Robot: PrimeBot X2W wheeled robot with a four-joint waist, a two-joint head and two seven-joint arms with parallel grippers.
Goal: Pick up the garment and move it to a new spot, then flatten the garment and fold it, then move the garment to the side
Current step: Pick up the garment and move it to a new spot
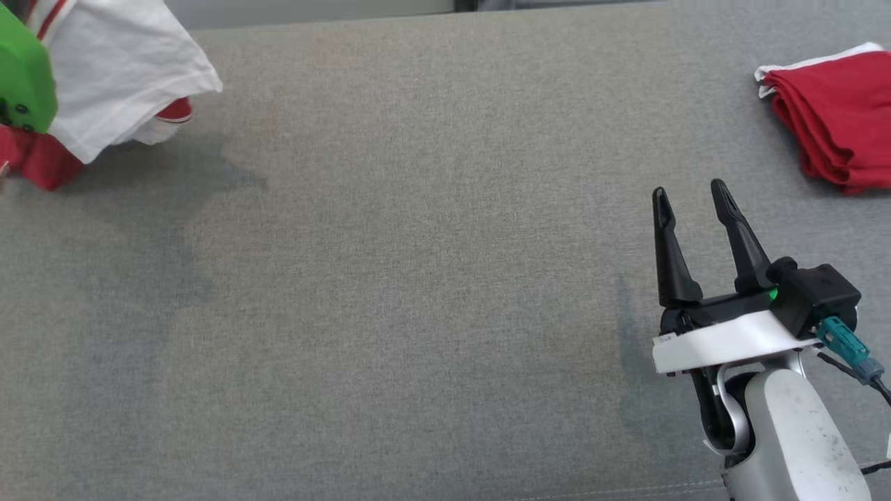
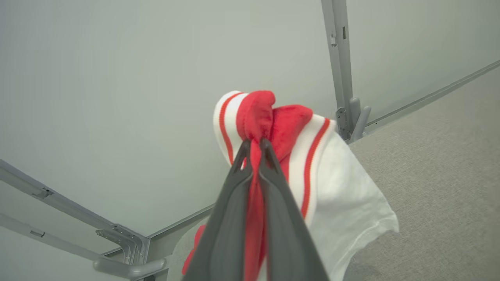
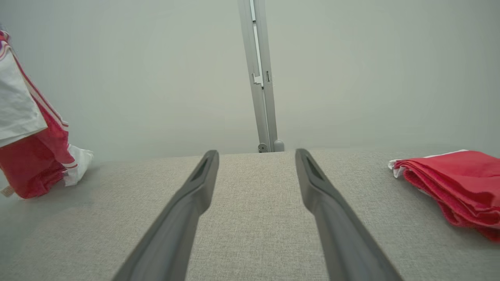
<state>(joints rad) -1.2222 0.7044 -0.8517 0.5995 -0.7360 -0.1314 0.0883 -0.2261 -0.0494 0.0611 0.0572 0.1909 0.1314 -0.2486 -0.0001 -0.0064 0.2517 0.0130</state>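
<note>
The left tool [image 2: 256,147] pinched the red-and-white knit garment [image 2: 343,203], hanging at the far-left edge of the grey fabric surface [image 1: 418,278] — the right tool [image 1: 689,188] stood spread wide over bare surface.

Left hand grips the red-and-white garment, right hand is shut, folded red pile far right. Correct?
The right hand is open, fingers apart, per the right wrist view. The left hand does grip the garment; the folded red pile lies far right.
</note>
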